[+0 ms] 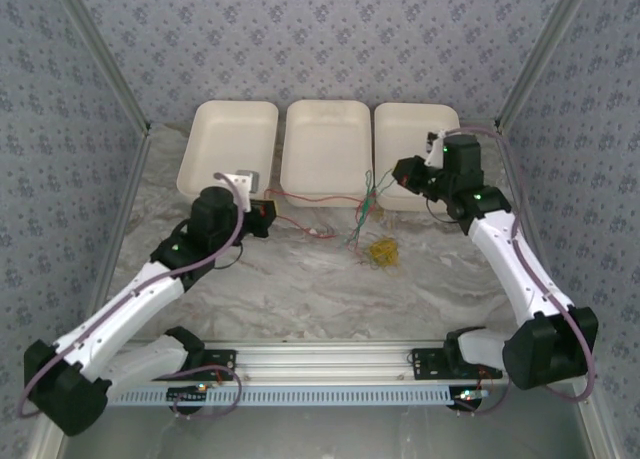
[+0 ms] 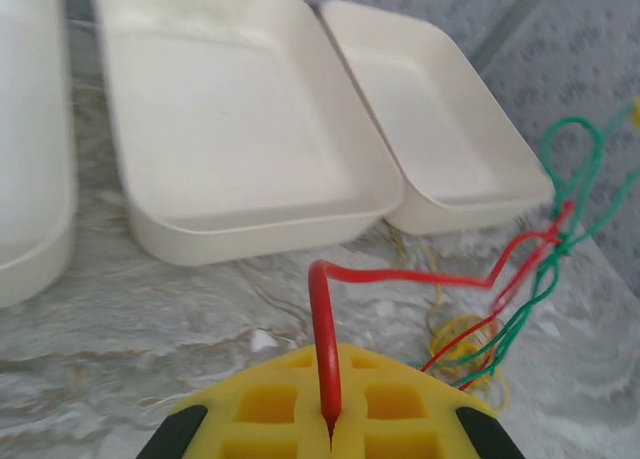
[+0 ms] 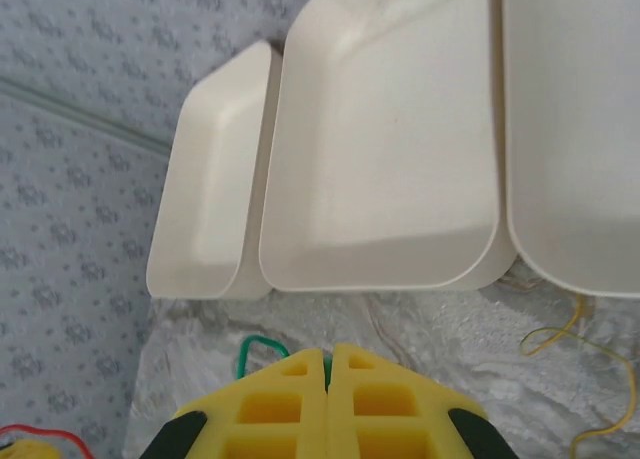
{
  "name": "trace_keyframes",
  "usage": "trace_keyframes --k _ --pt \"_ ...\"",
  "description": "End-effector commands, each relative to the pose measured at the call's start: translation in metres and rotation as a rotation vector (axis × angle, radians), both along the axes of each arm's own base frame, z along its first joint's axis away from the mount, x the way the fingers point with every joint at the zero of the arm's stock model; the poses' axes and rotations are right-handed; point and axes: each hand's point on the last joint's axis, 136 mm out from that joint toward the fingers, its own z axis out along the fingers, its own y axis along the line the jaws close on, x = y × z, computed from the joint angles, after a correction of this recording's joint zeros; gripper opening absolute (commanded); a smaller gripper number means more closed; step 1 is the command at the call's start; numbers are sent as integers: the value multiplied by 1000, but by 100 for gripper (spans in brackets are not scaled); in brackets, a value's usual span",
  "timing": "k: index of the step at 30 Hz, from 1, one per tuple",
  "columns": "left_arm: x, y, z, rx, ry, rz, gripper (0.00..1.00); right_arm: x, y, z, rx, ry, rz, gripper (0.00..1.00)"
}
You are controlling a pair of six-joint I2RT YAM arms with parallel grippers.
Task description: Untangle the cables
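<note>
While left gripper (image 2: 332, 431) clamps red cable (image 2: 322, 329) between closed pads, we see right gripper (image 3: 327, 367) pinched tight on green cable (image 3: 256, 343). Red and green strands cross, lifted, just before middle tray (image 1: 325, 129). Yellow cable (image 1: 384, 251) lies bunched on table (image 1: 300, 289) near them.

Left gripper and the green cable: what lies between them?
In the left wrist view, the red cable runs from the left gripper, shut on it, over bare table to where it crosses the green cable.
</note>
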Motion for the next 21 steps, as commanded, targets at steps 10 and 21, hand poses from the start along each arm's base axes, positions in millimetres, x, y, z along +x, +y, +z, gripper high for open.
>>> trace_keyframes --k 10,21 --pt "-14 47 47 -127 -45 120 0 -16 49 19 75 -5 120 0" --pt "-23 45 114 -165 -110 64 0 -11 130 -48 113 175 164 0"
